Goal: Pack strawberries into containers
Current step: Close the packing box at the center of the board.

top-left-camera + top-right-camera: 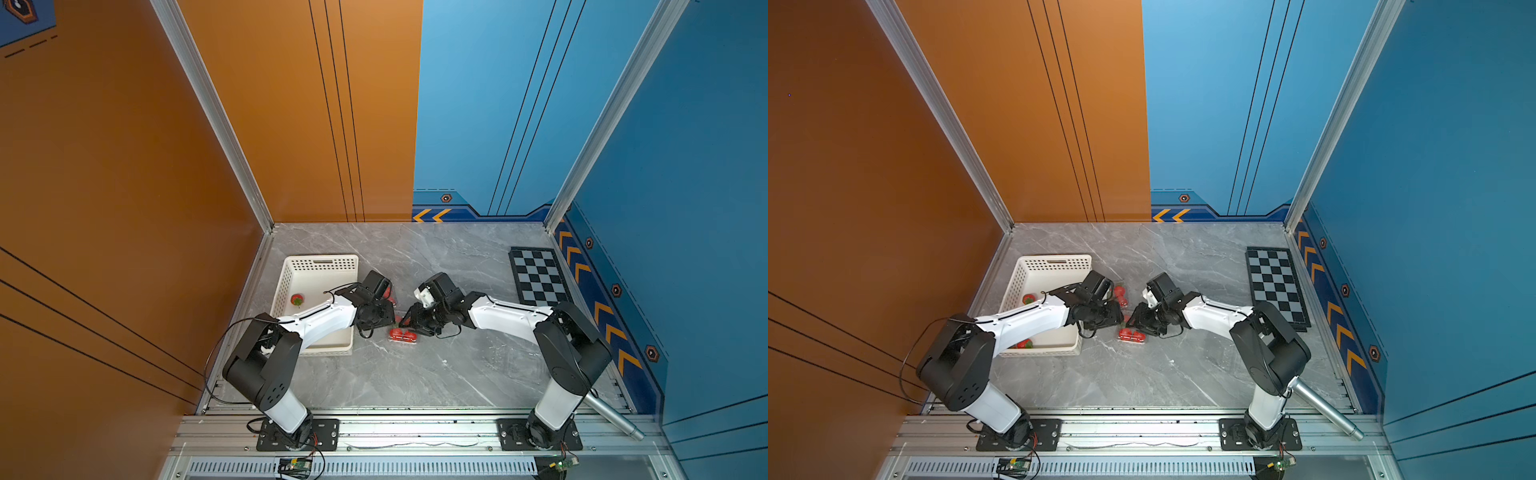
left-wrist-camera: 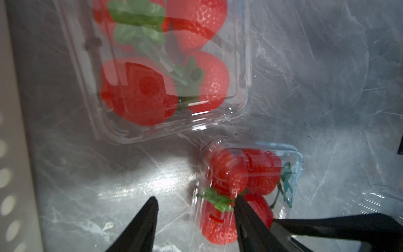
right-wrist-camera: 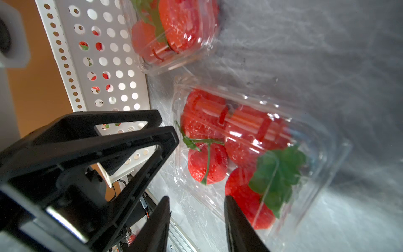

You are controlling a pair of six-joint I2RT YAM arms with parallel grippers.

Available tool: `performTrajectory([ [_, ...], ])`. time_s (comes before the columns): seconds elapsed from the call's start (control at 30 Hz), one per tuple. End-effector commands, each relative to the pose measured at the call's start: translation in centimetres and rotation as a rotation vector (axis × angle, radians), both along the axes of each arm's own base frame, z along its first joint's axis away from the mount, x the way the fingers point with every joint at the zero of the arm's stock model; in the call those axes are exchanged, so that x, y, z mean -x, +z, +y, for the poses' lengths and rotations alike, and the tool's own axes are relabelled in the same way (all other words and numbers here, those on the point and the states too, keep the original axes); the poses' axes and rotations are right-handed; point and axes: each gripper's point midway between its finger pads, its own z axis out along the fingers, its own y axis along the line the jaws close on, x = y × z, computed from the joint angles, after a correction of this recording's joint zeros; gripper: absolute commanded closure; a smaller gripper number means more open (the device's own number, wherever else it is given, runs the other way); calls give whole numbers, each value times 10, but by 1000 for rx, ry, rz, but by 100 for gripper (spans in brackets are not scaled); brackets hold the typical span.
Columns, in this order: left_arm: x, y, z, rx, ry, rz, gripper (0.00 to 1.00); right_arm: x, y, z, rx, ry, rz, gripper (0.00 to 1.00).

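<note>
- Left gripper (image 2: 195, 199) is standing with its jaws apart and gripping nothing. Bare table (image 2: 122, 187) is showing in the gap, while one of its fingers is overlapping the edge of the near container (image 2: 253, 172).
- Right gripper (image 3: 196, 199) is likewise holding its jaws spread, one finger crossing a corner of that same container and the other hanging over the table. Whether either finger is pressing on the plastic I cannot tell.
- Near container (image 3: 261, 135) is lying on the table between the two grippers, lid down, with several strawberries (image 3: 207, 163) showing red through the clear plastic.
- Far container (image 2: 165, 131) is sitting just beyond it, close beside the wall of the basket (image 3: 102, 65), its lid shut over four berries.
- Part of the near container (image 1: 403, 336) (image 1: 1132, 336) is resting on the table just toward the arm bases from both grippers, as seen in both top views.
- Basket (image 1: 316, 266) is sitting at the table's left side under the left arm, with a loose strawberry (image 1: 296, 299) lying inside.
- Chessboard (image 1: 538, 276) is lying well apart, by the right wall.
</note>
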Motion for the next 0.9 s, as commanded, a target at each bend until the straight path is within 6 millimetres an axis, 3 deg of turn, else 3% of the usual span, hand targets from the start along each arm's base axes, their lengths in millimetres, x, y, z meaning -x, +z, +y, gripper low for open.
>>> performTrajectory([
  [0.0, 6, -4, -3, 47, 7, 26, 41, 6, -7, -12, 53, -4, 9, 56],
  [0.3, 30, -14, -3, 125, -1, 73, 39, 5, -7, -18, 55, -13, 12, 56],
  [0.53, 36, -9, 4, 142, 10, 56, 39, 4, -7, -19, 56, -15, 13, 56],
  [0.7, 40, -26, 1, 146, 0, 105, 43, 3, -7, -18, 56, -15, 14, 56],
  [0.87, 44, -30, -2, 163, 1, 111, 46, 3, -6, -21, 62, -16, 12, 56],
])
